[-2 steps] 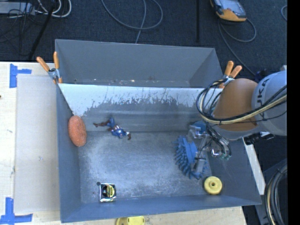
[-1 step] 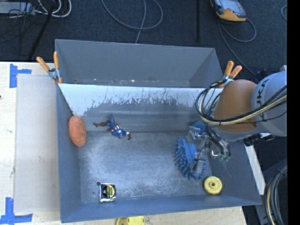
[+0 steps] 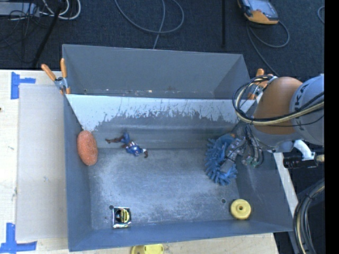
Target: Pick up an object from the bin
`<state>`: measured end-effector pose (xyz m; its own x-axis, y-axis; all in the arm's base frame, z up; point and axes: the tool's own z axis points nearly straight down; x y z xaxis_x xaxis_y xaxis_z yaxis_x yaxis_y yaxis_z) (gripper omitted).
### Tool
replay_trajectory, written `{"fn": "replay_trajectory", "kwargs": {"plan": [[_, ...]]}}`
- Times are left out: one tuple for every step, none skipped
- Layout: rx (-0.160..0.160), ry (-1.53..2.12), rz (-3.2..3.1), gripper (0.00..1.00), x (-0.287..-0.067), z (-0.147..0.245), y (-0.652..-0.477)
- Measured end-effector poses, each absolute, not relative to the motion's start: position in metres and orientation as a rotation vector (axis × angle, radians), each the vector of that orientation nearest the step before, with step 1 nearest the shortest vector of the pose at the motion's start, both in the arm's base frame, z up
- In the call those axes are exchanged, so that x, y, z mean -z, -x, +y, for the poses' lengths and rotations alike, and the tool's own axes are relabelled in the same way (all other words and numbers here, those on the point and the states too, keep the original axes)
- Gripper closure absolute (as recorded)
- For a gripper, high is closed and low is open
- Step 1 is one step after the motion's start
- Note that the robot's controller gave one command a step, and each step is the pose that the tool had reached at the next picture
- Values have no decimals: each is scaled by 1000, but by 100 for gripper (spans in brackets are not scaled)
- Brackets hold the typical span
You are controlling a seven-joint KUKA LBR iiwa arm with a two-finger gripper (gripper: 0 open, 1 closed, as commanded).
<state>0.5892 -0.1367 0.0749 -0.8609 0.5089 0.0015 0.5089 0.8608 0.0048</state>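
Note:
A blue bristly thing (image 3: 216,160), like a brush head with many soft spikes, lies at the right side of the bin. My gripper (image 3: 237,153) is down in its right part, pressed among the spikes, which hide its tip. A yellow round piece (image 3: 240,209) with a hole in its middle sits on the bin floor in the near right corner, a little below the gripper.
An orange-red oval thing (image 3: 87,147) leans at the left wall. A small blue toy figure (image 3: 130,146) lies near it. A yellow and black tape measure (image 3: 121,216) lies in the near left corner. The arm's orange cover and cables hang over the right rim.

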Motion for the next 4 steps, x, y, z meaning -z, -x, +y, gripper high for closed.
{"fn": "replay_trajectory", "kwargs": {"plan": [[7,825,-3031,100,-75,-136,-589],[-1,824,-3034,100,-95,-120,-584],[1,821,-3036,100,-93,-99,-586],[-1,811,-3027,100,-116,-94,-582]]}}
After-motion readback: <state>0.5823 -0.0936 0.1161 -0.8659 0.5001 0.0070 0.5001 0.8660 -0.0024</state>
